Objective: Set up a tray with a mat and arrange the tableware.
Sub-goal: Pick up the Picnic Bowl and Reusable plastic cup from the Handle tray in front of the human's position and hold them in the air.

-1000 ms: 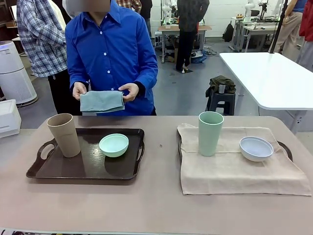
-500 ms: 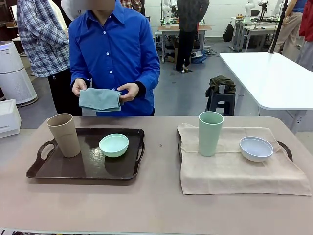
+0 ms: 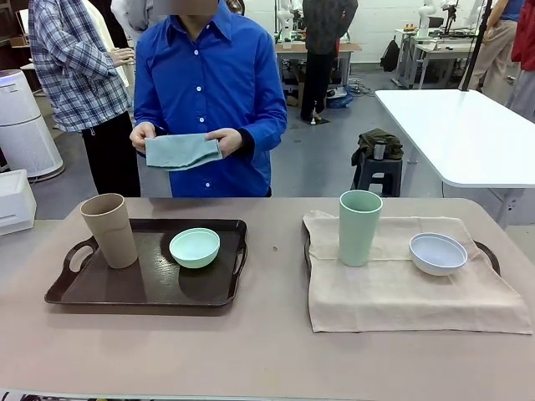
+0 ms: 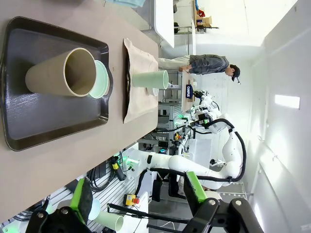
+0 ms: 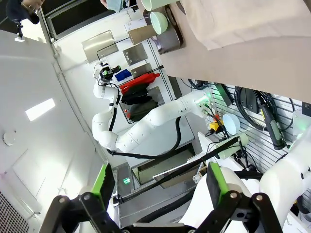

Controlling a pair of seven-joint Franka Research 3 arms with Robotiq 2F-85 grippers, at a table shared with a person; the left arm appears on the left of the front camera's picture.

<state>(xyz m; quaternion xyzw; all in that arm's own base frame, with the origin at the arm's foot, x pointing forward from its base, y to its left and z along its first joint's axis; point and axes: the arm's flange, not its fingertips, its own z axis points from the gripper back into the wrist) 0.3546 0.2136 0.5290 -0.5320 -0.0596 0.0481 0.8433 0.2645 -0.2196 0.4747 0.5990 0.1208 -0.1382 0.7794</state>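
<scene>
Tray (image 4: 29, 121) with tan cup (image 4: 53, 75) and mint bowl (image 4: 102, 80)
It lies well ahead of left claw (image 4: 138, 194), spread and empty; green cup (image 4: 148, 79), white bowl (image 3: 437, 253) on mat (image 4: 138, 102) farther off; right claw (image 5: 160, 184) spread, empty too.

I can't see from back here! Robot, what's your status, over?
Left claw and right claw open, empty. Tan cup, mint bowl on bare tray; green cup, white bowl on mat. Person holds folded cloth.
</scene>
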